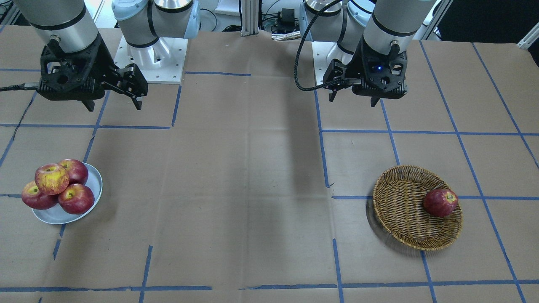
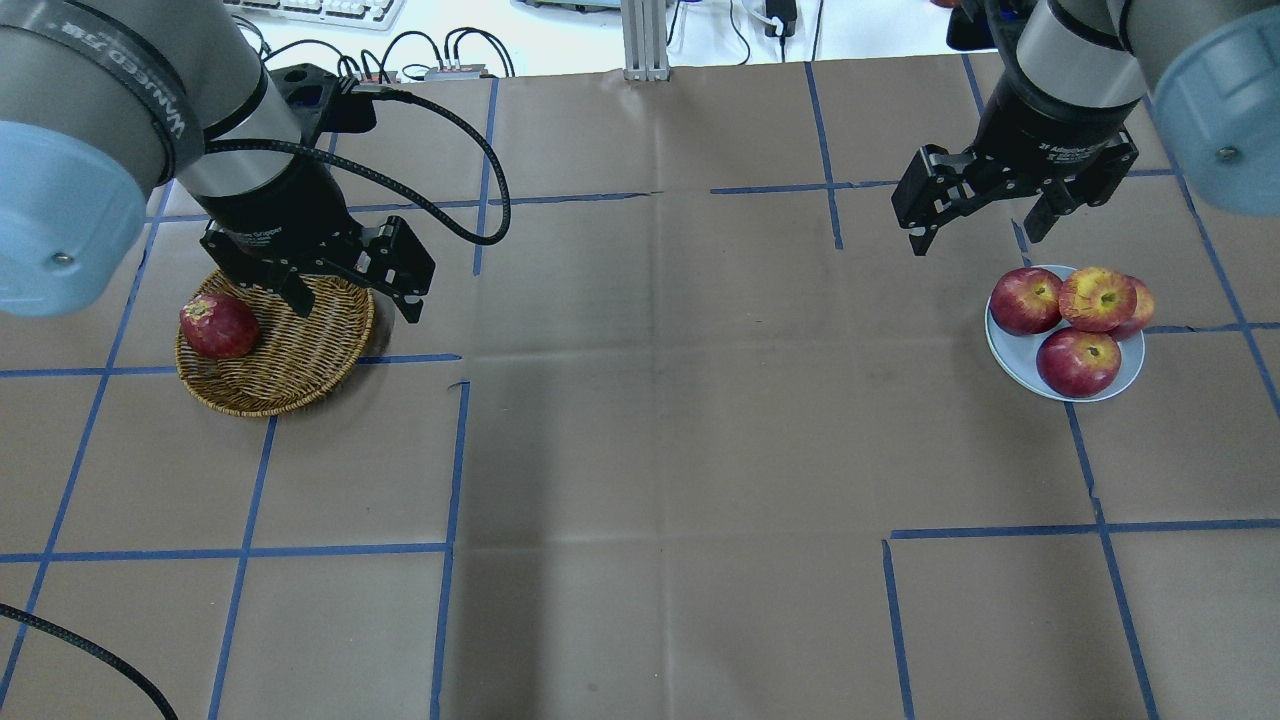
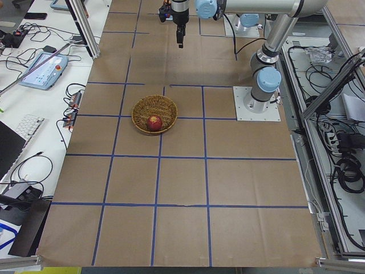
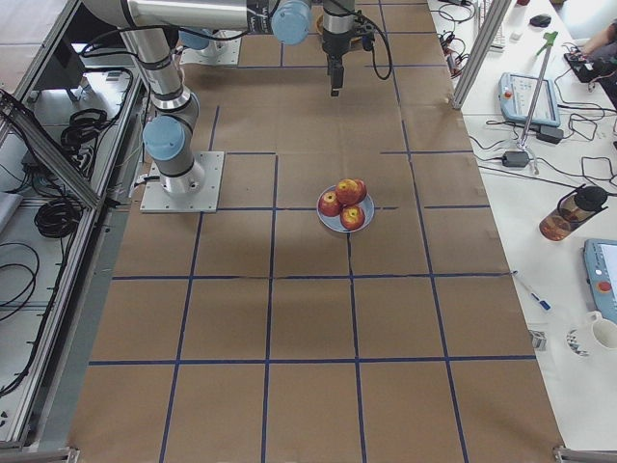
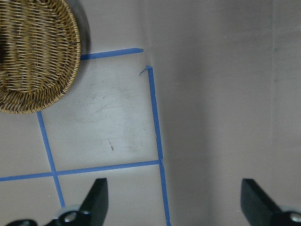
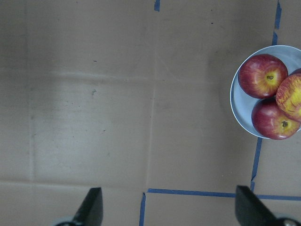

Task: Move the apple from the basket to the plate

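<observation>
Pale, yellow-streaked apple (image 1: 51, 178) sits on the plate (image 1: 96, 185), piled with three darker red apples (image 1: 76, 198). It seems to ride on top of them, though the contact is hard to judge.

Right pincer (image 2: 977, 240) hangs raised just off the plate's rim on the basket side, fingers spread wide, nothing in them.

Basket (image 1: 400, 206) lies well apart from the plate, toward the other end of the table (image 1: 252, 189), with one dark apple (image 1: 440, 202) against its wall.

Left pincer (image 2: 355, 305) hovers off the basket's plate-facing edge, wide and empty.

From plate to basket runs bare brown paper with blue tape lines (image 1: 321, 139).
</observation>
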Controlling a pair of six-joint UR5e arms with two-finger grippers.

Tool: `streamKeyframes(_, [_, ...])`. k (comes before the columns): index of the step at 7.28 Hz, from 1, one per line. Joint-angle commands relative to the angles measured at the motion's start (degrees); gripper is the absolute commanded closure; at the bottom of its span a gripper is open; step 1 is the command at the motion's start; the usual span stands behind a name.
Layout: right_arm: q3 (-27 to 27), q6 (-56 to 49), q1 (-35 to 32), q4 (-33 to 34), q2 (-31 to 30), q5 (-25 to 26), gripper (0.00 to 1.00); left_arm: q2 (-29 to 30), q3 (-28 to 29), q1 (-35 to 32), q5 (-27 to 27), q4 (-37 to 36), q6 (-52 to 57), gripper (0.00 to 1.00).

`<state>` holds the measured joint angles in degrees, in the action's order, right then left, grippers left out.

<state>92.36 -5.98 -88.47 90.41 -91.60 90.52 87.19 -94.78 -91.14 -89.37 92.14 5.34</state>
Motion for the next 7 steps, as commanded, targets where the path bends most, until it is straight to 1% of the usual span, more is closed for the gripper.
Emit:
streamKeyframes(1, [0.10, 2.19, -2.84, -0.15, -0.42, 0.01, 0.00, 0.09, 0.04, 0.00, 0.07, -0.03, -0.07, 0.01])
streamKeyframes(7, [0.10, 2.11, -2.85, -0.14, -0.42, 0.71, 0.00, -0.70, -0.66, 0.09, -0.11, -0.03, 0.02, 0.01])
